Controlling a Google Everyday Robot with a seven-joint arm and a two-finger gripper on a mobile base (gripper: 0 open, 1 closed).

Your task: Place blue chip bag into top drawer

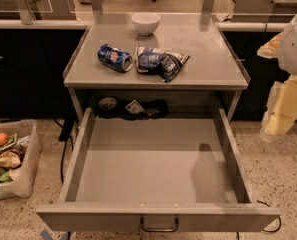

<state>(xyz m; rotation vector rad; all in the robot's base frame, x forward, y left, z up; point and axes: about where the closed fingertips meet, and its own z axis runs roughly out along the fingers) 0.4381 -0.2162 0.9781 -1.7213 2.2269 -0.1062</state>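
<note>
Counter (208,66) carries the bag (160,61); drawer (138,171) open below. End effector (280,116) hangs far right, gripper open; reaching likely comes next.

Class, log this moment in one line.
crumpled dark blue foil chip bag: on grey tabletop, beside blue soda can | wide grey metal top drawer: open, bag not inside | tool: picture's right edge, away from bag

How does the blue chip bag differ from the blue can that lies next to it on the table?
The blue chip bag is flat and crumpled; the blue can is a cylinder on its side. The bag is wider and lies right of the can. Both are blue with pale print and rest on the table, above the open top drawer. The gripper hangs at the right edge, apart from both.
</note>
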